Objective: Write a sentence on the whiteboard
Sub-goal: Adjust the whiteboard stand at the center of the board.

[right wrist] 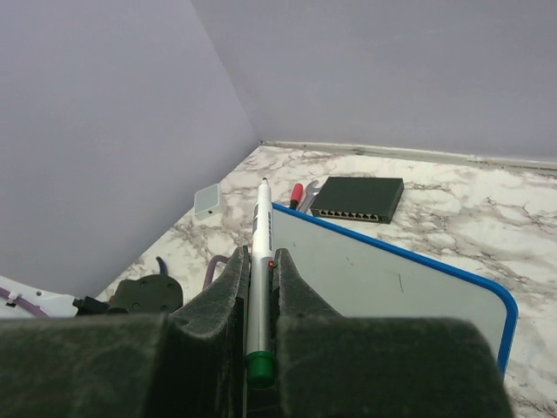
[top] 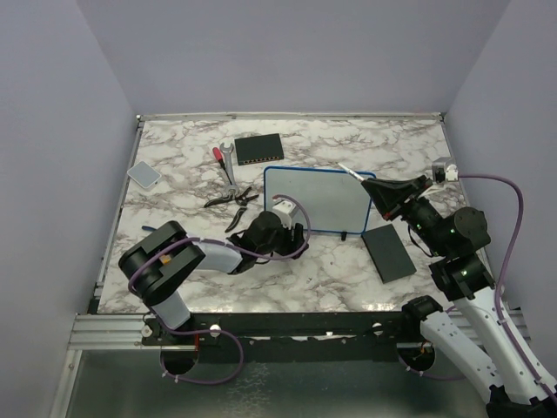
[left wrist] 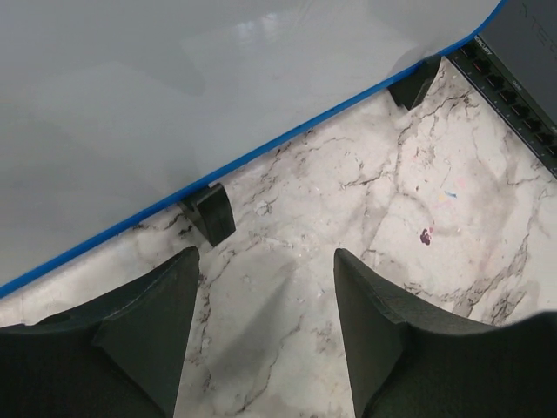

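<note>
The left arm is folded low, its elbow at the near left and its forearm stretched toward the right, and the left hand (left wrist: 261,335) has its two dark fingers (left wrist: 144,331) standing well apart with nothing between them. The right arm rises from its base and bends inward. The right hand (right wrist: 259,296) is clamped on a marker (right wrist: 260,261), which points forward past the fingertips.

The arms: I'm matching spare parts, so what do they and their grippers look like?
Both the left arm and right arm have white links, chunky black joints and a looping purple cable. The right shows small green lights. Fingers are dark, matte, wedge-shaped.
</note>
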### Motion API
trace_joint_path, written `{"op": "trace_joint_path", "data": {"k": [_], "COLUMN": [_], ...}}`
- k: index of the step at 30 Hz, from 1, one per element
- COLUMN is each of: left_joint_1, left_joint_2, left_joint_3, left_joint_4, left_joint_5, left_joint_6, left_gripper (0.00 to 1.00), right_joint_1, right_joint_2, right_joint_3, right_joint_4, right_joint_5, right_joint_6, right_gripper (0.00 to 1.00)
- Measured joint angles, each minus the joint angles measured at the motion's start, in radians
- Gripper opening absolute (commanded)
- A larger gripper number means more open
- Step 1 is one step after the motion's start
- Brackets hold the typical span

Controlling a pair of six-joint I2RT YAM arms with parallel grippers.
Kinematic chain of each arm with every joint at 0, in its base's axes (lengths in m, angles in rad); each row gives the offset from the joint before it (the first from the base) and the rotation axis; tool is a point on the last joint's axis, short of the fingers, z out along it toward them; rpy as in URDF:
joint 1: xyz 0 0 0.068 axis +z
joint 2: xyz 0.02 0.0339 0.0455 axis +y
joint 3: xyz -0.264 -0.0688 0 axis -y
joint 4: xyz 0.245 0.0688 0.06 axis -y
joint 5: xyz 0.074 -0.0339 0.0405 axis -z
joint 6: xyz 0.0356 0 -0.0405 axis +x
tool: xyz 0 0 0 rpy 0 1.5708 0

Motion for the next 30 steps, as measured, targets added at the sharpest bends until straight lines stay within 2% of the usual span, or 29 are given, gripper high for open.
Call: {"op": "trace_joint_path", "data": {"k": [3, 8, 15, 23, 30], "left_joint_1": [-0.002, -0.002, 0.046, 0.390, 0.547], "left_joint_2": [-0.048, -0.244, -0.459, -0.516, -0.451], "left_joint_3": [-0.029, -0.043, 0.100, 0.301, 0.331], "left_joint_4": [-0.029, -0.193, -0.516, -0.751, -0.747], "left_joint_5": [-0.009, -0.025, 0.012, 0.214, 0.415], "left_joint_6": [-0.031, -0.067, -0.052, 0.060, 0.162], "left_gripper": [0.68, 0.63, 0.67, 0.71, 0.72], "right_joint_1": [0.000, 0.000, 0.000, 0.000, 0.063], "right_joint_2": [0.000, 0.000, 0.010, 0.121, 0.228], "right_joint_3": [0.000, 0.000, 0.000, 0.000, -0.018], "right_joint_4": [-0.005, -0.009, -0.014, -0.008, 0.018], "right_joint_5": [0.002, 0.004, -0.017, -0.128, -0.159], "right_joint_6": [0.000, -0.002, -0.029, -0.044, -0.048], "right_gripper": [0.00, 0.01, 0.01, 0.01, 0.01]}}
